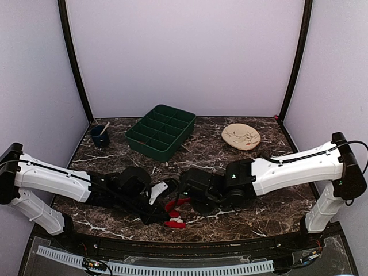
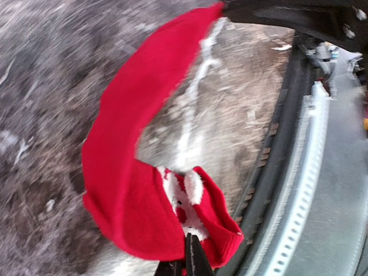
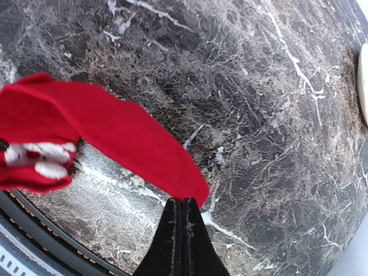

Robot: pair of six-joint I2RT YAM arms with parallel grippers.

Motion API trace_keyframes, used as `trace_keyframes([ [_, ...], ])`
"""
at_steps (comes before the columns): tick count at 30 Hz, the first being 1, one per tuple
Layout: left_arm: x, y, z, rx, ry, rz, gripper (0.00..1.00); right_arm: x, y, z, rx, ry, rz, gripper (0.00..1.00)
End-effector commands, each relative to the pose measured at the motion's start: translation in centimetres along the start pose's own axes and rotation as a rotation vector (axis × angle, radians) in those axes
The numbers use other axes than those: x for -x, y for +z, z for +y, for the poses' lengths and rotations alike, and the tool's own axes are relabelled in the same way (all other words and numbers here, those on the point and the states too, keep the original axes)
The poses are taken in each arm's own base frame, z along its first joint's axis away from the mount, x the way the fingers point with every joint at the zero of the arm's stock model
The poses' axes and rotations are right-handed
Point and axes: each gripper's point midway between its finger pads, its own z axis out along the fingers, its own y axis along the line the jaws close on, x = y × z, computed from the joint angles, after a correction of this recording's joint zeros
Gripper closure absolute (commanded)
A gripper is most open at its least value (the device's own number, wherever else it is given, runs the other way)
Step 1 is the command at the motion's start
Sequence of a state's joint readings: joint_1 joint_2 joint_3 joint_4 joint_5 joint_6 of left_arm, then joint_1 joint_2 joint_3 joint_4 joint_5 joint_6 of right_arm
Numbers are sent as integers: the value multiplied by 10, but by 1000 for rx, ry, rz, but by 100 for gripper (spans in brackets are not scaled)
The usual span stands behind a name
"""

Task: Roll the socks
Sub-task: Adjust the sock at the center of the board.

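We see left gripper (image 2: 190, 256) pinched closed on red sock (image 2: 123, 144) at the white-marked cuff, right gripper (image 3: 183, 208) closed on its other end. Dark marbled tabletop (image 1: 213, 144), lavender walls (image 1: 184, 52).

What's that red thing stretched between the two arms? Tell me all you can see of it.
It is a bright red sock of soft, felt-like fabric, with small white marks at one end. That marked end is folded over and pinched by the left gripper; the plain end is pinched by the right gripper. Between them it curves as a slack band over the dark marble table, near its front edge.
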State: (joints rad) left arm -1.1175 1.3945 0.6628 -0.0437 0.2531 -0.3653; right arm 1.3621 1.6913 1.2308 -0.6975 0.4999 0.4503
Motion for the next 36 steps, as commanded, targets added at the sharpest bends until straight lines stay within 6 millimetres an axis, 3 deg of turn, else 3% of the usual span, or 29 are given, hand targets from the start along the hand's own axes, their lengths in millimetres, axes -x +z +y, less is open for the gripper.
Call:
trace_keyframes([
  [1, 9, -7, -34, -177, 64, -41, 100, 16, -25, -17, -31, 25, -33, 100],
  [8, 13, 0, -67, -368, 130, -9, 100, 16, -47, -39, -89, 3, 27, 100],
  [15, 32, 21, -76, -423, 211, -47, 99, 19, -55, -66, -140, 41, 53, 100],
  [23, 43, 48, -59, -349, 236, -56, 100, 30, -38, -92, -153, 106, 67, 100],
  [25, 39, 48, -51, -332, 210, -61, 100, 29, -36, -100, -160, 148, 60, 88],
  [28, 34, 42, -33, -324, 153, -102, 100, 25, -31, -110, -164, 199, 52, 78],
  [31, 36, 34, -15, -364, 76, -141, 100, 22, -24, -111, -150, 231, 55, 71],
  [36, 35, 41, -4, -422, 18, -104, 100, 16, -24, -98, -49, 284, 44, 71],
])
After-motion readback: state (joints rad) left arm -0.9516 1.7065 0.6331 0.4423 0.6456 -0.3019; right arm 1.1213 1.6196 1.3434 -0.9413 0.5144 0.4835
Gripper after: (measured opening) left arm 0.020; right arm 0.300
